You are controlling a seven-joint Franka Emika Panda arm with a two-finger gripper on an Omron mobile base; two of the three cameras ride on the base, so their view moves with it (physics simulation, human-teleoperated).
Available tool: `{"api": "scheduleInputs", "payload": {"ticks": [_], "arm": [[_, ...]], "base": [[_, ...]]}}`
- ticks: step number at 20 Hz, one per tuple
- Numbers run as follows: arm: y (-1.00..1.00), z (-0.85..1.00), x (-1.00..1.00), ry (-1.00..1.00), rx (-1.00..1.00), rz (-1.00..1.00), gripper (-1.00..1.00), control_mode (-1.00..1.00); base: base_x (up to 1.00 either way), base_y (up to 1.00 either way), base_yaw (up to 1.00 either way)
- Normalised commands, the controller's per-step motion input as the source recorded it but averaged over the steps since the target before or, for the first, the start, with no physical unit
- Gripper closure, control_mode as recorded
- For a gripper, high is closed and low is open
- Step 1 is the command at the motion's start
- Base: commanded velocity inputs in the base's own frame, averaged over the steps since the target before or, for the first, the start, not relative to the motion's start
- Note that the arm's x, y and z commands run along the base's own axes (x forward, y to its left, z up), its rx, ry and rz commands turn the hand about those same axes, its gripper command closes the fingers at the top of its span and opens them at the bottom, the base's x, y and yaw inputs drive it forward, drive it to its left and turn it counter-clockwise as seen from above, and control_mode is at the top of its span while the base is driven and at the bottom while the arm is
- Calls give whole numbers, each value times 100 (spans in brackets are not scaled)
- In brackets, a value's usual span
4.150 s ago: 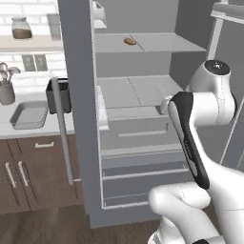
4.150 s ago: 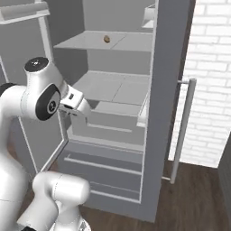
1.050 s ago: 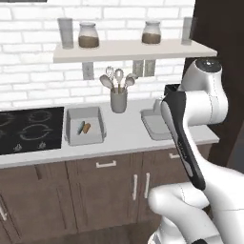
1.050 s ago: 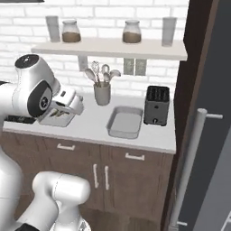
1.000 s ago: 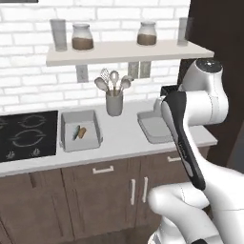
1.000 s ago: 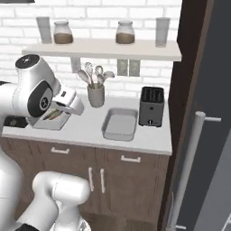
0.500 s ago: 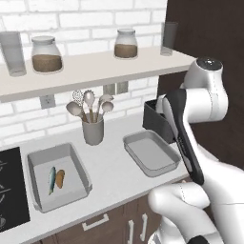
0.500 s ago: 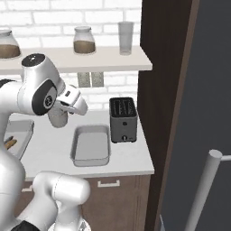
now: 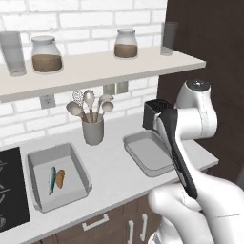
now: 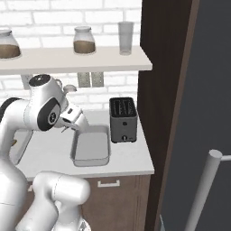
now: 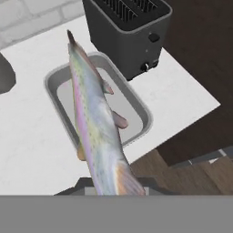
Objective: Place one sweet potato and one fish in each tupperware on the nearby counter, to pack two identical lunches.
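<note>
Fish [image 11: 98, 123] clamped in your closed gripper [image 11: 109, 189], above the right tupperware [image 11: 61, 77].
Its long axis runs along the tray; lower straight down.

black toaster [image 10: 123, 119], utensil holder [image 9: 93, 131], shelf jars [image 9: 126, 44]

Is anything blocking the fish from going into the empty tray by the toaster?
Nothing visible does. The claw holds the fish above the empty tupperware; the toaster stands behind it.

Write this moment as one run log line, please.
gripper: shut on fish | above empty tupperware beside toaster | other tupperware: fish and sweet potato inside
</note>
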Motion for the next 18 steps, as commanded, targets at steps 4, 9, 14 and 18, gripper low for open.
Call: {"api": "scheduleInputs", "payload": {"ticks": [4,9,14,18], "arm": [[0,-68,0,8,0,3,100,-100],[0,-49,10,11,0,2,100,-100],[-7,-30,13,8,0,0,100,-100],[-17,-25,27,6,0,0,100,-100]], "base": [[0,0,0],[0,0,0],[0,0,0],[0,0,0]]}}
